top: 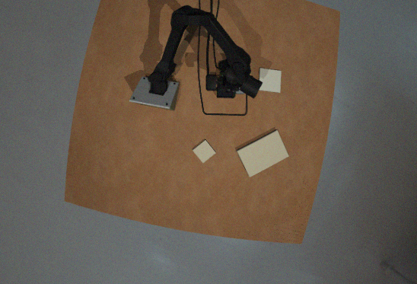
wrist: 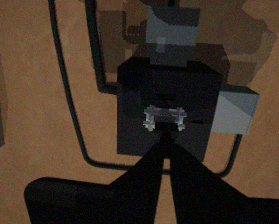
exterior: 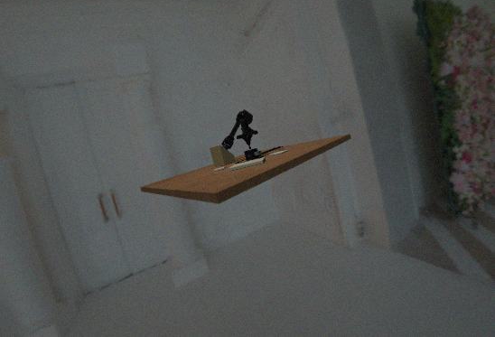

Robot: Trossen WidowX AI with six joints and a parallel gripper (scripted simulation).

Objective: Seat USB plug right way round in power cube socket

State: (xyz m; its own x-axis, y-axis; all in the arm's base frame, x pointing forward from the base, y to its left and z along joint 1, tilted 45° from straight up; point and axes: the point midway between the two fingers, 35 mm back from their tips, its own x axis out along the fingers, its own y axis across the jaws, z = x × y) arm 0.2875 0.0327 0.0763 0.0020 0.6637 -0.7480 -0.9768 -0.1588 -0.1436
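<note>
The dark power cube (wrist: 136, 125) (exterior: 252, 154) stands inside the cable loop; the arm mostly covers it in the top view. On its top a bright metal outline, apparently the socket (wrist: 165, 112), shows in the wrist view. My gripper (wrist: 166, 149) (exterior: 249, 146) points down over the cube's top, with its fingertips together at the near side of that outline. It is shut on a small dark piece, apparently the USB plug (wrist: 166, 131). The fingertips and the dark cube hide most of the plug, so its depth and which way round it is cannot be told.
Grey plugs (wrist: 173, 30) (wrist: 236, 112) stick out of the cube's back and right sides. A black cable (top: 224, 114) (wrist: 66, 95) loops around it. A grey-topped box (top: 152, 97) bears the arm's base. Pale blocks (top: 204, 151) (top: 263, 154) (top: 270, 82) lie on the wooden table (top: 171, 199).
</note>
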